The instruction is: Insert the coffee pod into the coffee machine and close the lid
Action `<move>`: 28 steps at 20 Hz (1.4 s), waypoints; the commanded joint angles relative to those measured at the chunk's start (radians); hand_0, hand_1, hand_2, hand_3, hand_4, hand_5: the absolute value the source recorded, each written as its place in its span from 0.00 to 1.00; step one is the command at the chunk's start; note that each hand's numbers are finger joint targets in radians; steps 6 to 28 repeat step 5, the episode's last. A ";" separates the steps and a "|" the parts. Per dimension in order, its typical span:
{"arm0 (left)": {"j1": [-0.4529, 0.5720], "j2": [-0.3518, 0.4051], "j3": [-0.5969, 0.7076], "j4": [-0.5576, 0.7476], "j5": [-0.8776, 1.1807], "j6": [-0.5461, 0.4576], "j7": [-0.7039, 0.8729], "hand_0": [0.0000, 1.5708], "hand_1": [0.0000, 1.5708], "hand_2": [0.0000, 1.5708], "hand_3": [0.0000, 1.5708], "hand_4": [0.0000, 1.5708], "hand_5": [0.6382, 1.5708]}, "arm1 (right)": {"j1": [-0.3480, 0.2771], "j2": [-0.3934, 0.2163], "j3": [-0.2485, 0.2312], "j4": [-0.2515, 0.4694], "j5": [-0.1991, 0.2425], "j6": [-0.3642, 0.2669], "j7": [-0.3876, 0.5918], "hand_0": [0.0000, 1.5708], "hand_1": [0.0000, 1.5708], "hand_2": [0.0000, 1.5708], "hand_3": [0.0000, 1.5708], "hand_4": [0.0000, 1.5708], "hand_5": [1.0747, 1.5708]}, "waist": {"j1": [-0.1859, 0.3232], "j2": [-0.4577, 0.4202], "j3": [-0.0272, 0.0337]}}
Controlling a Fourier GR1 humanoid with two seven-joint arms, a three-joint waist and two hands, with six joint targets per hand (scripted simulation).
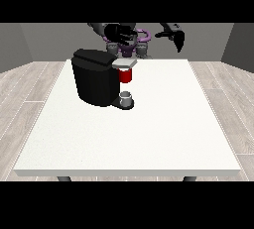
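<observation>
A black coffee machine [94, 77] stands on the left half of the white table [163, 124]. Its grey lid [125, 63] lies flat over the red pod holder [126, 76] at the machine's front. A small grey cup [126, 99] sits on the machine's base below it. No separate coffee pod shows. The hand at the view's left [119, 32] hovers above and behind the lid, fingers spread and relaxed, holding nothing. The hand at the view's right [174, 35] hangs raised past the table's far edge, away from the machine, fingers straight and pointing down.
The robot's torso [131, 44] stands behind the table's far edge. A wooden floor [30, 89] surrounds the table. White tabletop spreads to the right of the machine and towards the camera.
</observation>
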 commanded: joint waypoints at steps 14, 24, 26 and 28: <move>0.044 0.010 0.027 0.038 0.013 0.011 0.008 0.00 0.00 0.00 0.00 0.12 1.00 | 0.322 0.023 0.139 -0.117 -0.142 -0.075 -0.095 0.00 0.00 0.00 0.00 0.10 1.00 | -0.087 -0.097 0.0005; 0.044 0.010 0.027 0.038 0.013 0.011 0.008 0.00 0.00 0.00 0.00 0.12 1.00 | 0.322 0.023 0.139 -0.117 -0.142 -0.075 -0.095 0.00 0.00 0.00 0.00 0.10 1.00 | -0.087 -0.097 0.0005; 0.044 0.010 0.027 0.038 0.013 0.011 0.008 0.00 0.00 0.00 0.00 0.12 1.00 | 0.322 0.023 0.139 -0.117 -0.142 -0.075 -0.095 0.00 0.00 0.00 0.00 0.10 1.00 | -0.087 -0.097 0.0005; 0.044 0.010 0.027 0.038 0.013 0.011 0.008 0.00 0.00 0.00 0.00 0.12 1.00 | 0.322 0.023 0.139 -0.117 -0.142 -0.075 -0.095 0.00 0.00 0.00 0.00 0.10 1.00 | -0.087 -0.097 0.0005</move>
